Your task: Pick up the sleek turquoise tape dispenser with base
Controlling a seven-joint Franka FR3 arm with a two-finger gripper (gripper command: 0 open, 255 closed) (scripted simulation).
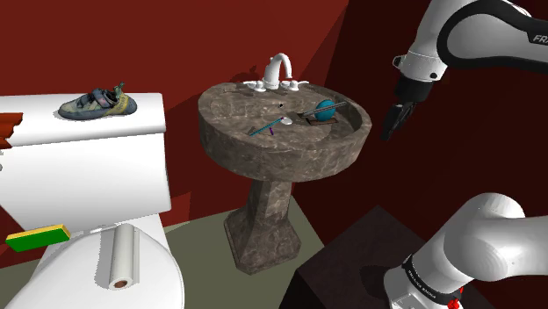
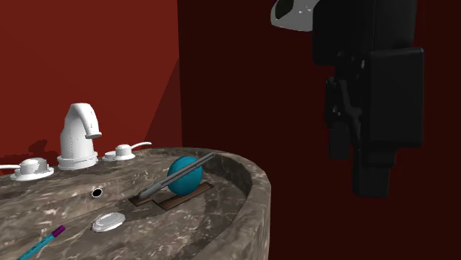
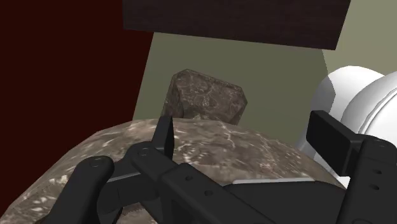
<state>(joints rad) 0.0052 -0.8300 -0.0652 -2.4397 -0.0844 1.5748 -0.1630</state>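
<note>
The turquoise tape dispenser [image 1: 325, 111] is a round roll with a grey arm on a brown base. It rests on the inner slope of the marbled pedestal sink [image 1: 263, 154], near the rim on the shoulder view's right. In the second exterior view the tape dispenser [image 2: 185, 175] lies right of the faucet. My gripper [image 1: 389, 123] hangs in the air just beyond that rim, a little above it, apart from the dispenser. It is open with nothing between its fingers. In the wrist view the gripper [image 3: 245, 130] looks down over the sink's outer wall [image 3: 210, 149].
A white faucet [image 1: 277, 70] stands at the sink's back, and a toothbrush [image 1: 263, 128] lies in the basin. At the shoulder view's left is a white toilet [image 1: 88, 167] carrying a climbing shoe [image 1: 97, 104], a green-yellow sponge [image 1: 38, 237] and a paper roll [image 1: 123, 259]. Dark red walls close in behind.
</note>
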